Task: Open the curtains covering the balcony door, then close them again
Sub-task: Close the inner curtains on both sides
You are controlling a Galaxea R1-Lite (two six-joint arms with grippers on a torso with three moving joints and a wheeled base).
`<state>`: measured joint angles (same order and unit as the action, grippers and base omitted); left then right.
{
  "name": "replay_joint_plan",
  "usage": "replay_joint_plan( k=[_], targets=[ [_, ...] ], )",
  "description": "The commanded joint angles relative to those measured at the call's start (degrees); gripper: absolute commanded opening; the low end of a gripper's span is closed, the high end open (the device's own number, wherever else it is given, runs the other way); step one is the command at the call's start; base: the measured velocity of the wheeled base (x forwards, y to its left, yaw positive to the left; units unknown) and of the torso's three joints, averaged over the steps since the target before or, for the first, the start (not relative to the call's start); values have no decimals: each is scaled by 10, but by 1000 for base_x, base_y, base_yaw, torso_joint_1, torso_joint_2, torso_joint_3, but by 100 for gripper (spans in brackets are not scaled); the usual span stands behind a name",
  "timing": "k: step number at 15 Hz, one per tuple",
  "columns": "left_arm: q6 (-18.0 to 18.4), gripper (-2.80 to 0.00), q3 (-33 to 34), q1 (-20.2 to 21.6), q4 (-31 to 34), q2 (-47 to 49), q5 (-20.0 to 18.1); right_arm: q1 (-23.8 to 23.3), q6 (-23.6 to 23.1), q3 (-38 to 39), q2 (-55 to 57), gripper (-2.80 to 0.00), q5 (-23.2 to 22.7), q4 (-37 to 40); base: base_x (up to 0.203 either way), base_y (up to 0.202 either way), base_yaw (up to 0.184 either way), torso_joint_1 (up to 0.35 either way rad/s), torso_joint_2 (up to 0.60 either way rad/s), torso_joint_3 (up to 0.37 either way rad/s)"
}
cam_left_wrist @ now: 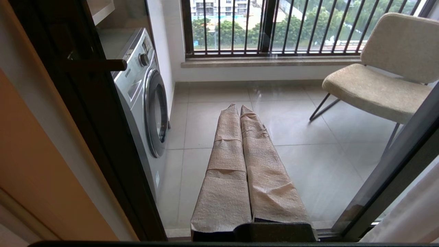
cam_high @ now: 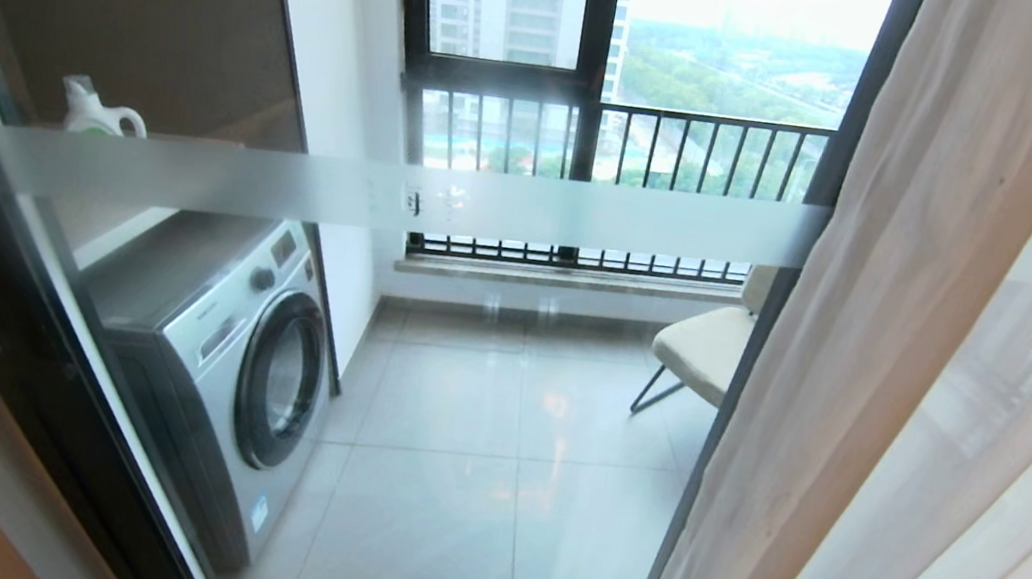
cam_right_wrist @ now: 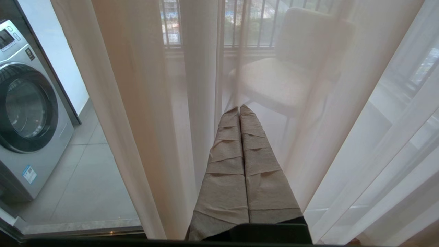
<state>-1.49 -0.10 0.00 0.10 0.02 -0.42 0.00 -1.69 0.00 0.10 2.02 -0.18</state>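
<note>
Head view: sheer cream curtains (cam_high: pixel 916 386), bunched right

A high-rise flat is showing itself here, at the threshold of a laundry balcony; a front-loading washing machine (cam_high: pixel 232 371) is standing against the wall beyond the balcony door (cam_high: pixel 447 204), with a detergent bottle (cam_high: pixel 97 109) sitting above it; a cushioned chair (cam_high: pixel 705 346) is waiting on glossy floor tiles (cam_high: pixel 468 485); sheer curtains (cam_high: pixel 916 386) are hanging at the right; tower blocks and treetops are spreading far below the barred railing (cam_high: pixel 687 152).
</note>
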Motion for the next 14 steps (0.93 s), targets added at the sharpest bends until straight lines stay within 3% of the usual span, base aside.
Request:
replay_joint_plan(
  k=[1,14],
  targets=[
    [0,-280,0,0,0,0,0,0,2,0,-1,-280,0,-1,0,0,0,0,0,0],
    [-1,-280,0,0,0,0,0,0,2,0,-1,-280,0,0,0,0,0,0,0,0]
  ],
)
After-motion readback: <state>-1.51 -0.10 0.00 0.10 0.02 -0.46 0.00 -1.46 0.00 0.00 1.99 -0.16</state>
